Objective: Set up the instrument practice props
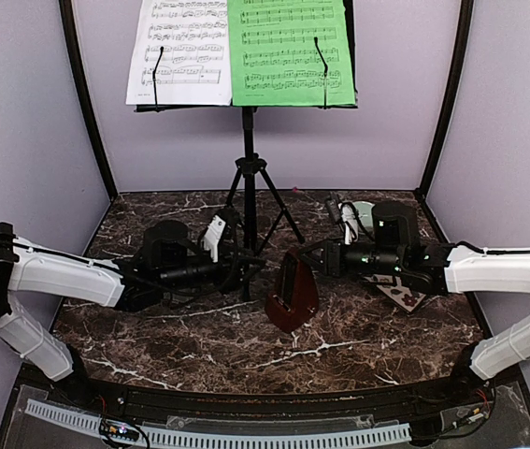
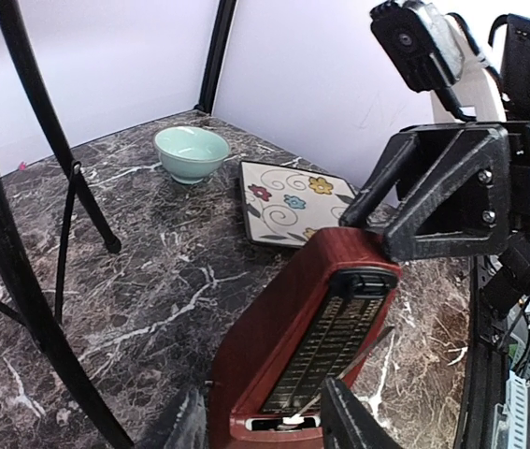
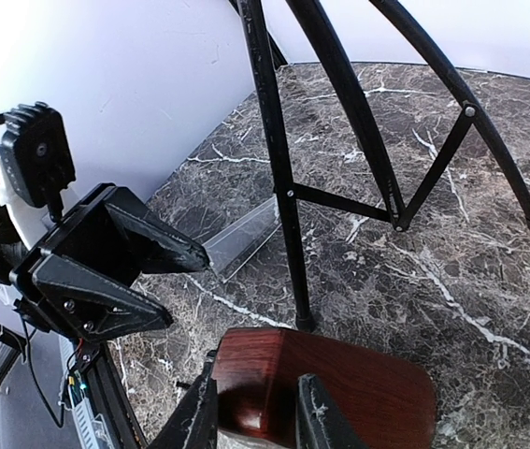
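Centrally, near the tripod legs of the music stand [image 1: 249, 168], the pyramid metronome [image 1: 293, 295] sits low on the desk [image 1: 358, 337]; whether its base is fully seated cannot be told. The right pincer [image 3: 255, 412] is clamped on the narrow top, probably to steady placement. The left pincer [image 2: 260, 426] is spread and empty beside the top. The long axis runs base to apex, standing upright, and the scale face points at the left arm. The white sheet [image 1: 180, 51] and green sheet [image 1: 288, 51] rest on the stand.
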